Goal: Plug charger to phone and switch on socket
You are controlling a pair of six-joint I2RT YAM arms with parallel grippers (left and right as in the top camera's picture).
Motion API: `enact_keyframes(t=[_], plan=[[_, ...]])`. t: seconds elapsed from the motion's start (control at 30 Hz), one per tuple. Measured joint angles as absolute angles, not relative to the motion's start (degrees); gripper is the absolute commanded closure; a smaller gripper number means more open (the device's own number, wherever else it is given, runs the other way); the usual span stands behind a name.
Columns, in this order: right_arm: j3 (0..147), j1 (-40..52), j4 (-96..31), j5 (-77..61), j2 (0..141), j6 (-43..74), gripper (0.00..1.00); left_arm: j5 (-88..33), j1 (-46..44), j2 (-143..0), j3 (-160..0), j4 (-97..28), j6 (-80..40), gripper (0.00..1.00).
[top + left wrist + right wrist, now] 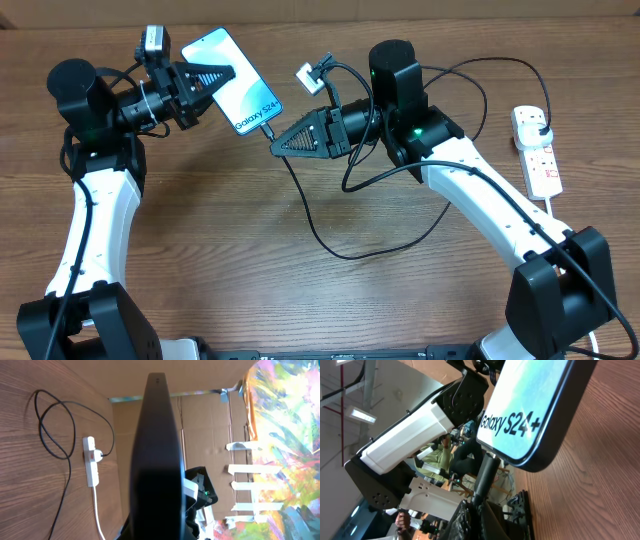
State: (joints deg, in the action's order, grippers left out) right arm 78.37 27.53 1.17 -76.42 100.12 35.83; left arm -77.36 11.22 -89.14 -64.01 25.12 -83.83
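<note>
l gripper [222, 76] clamping phone [255, 100] upper left, r gripper [280, 140] pinching charger [486, 475] tip at phone's lower end, socket [537, 150] lying far right

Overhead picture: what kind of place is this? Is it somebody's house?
Probably a robot lab or workshop, not a house. Robot arms work at a wooden table, cardboard panels stand behind it, and a ceiling light hangs high up among bare beams.

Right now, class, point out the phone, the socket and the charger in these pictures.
phone [255, 100]: overhead view, on its lit screen.
socket [543, 165]: overhead view, on its white body.
charger [340, 255]: overhead view, on the cable's lowest bend.
</note>
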Motion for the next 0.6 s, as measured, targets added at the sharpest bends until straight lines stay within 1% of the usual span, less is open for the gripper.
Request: enact_keyframes(t=[0.2, 0.33, 0.4, 0.5, 0.57, 0.6], plan=[[78.37, 27.53, 1.41, -75.94, 100.12, 35.99, 0.76, -79.24, 10.09, -89.14, -64.01, 25.08, -83.64, 0.96], [78.37, 27.53, 1.17, -75.46, 100.12, 36.07, 0.69, -80.20, 10.24, -89.14, -64.01, 25.08, -83.64, 0.96], [78.37, 27.51, 1.04, -75.13, 100.12, 36.03, 0.62, -80.75, 11.20, -89.14, -64.01, 25.08, -83.44, 0.96], [78.37, 27.44, 0.93, -74.76, 100.12, 35.94, 0.59, -81.12, 13.10, -89.14, -64.01, 25.04, -81.80, 0.96], [78.37, 26.81, 0.84, -74.50, 100.12, 35.97, 0.59, -81.60, 14.04, -89.14, -64.01, 24.88, -78.37, 0.96], [78.37, 25.65, 0.34, -74.06, 100.12, 36.03, 0.58, -82.52, 14.28, -89.14, -64.01, 23.81, -74.76, 0.96]])
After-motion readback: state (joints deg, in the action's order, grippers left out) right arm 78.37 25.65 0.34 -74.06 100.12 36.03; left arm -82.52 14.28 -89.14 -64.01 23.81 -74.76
